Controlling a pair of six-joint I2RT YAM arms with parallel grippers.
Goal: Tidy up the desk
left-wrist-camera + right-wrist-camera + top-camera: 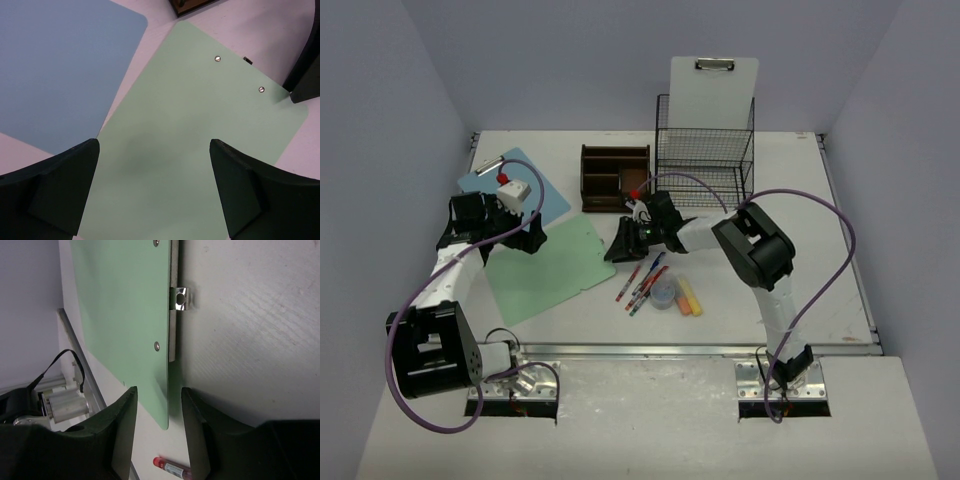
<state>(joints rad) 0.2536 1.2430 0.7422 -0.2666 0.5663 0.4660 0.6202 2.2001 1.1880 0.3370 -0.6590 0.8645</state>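
The white desk (800, 220) carries a green clipboard (545, 265) left of centre, overlapping a blue clipboard (548, 198). My left gripper (527, 240) hangs above the green clipboard (190, 125), wide open (154, 145), with nothing between its fingers. My right gripper (618, 252) sits low at the board's right corner. In the right wrist view its fingers straddle the green clipboard's corner (167, 405), open (159, 390), with a gap on each side. The board's metal clip (180, 298) peeks out along that edge.
A brown wooden organizer (614, 178) and a black wire rack (705, 150) holding a white clipboard (713, 80) stand at the back. Several pens (642, 280), a tape roll (663, 293) and highlighters (688, 297) lie beside the right gripper. A red-capped pen (172, 467) lies below its fingers.
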